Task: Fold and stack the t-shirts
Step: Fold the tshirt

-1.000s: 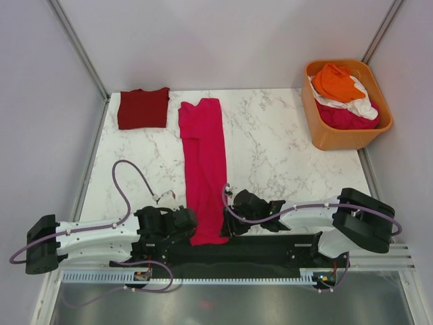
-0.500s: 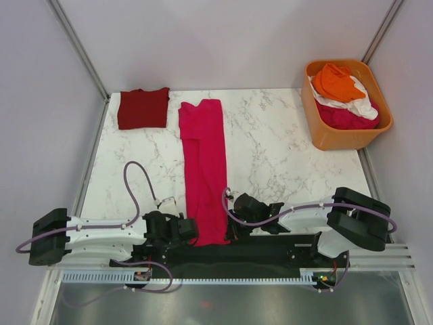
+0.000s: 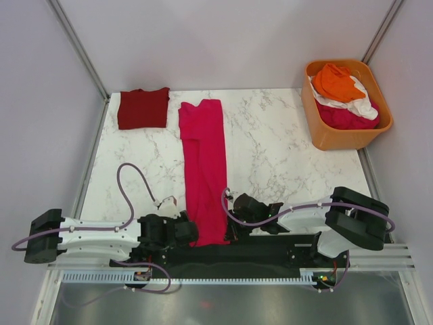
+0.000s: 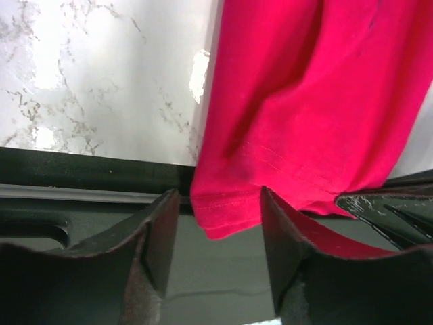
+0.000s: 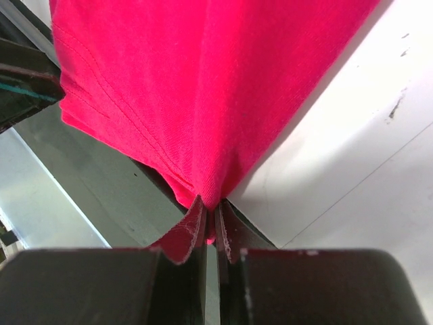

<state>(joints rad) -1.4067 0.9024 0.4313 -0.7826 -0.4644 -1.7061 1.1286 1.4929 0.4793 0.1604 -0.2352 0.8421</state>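
Note:
A bright magenta-pink t-shirt (image 3: 205,162), folded into a long strip, lies down the middle of the marble table, its hem over the near black edge. A maroon-red t-shirt (image 3: 143,107) lies folded at the far left. My left gripper (image 4: 218,233) is open at the hem's left corner (image 4: 233,213), which lies between the fingers. My right gripper (image 5: 211,215) is shut on the hem's right corner (image 5: 203,135). In the top view the left gripper (image 3: 190,232) and right gripper (image 3: 231,224) flank the hem.
An orange plastic tub (image 3: 327,135) at the far right holds orange, white and pink shirts (image 3: 340,84). A black rail (image 3: 237,250) runs along the near table edge. White walls enclose the table on both sides and at the back.
My left arm has stayed at the hem's left corner. The right gripper has shifted slightly nearer, still at the hem's right corner.

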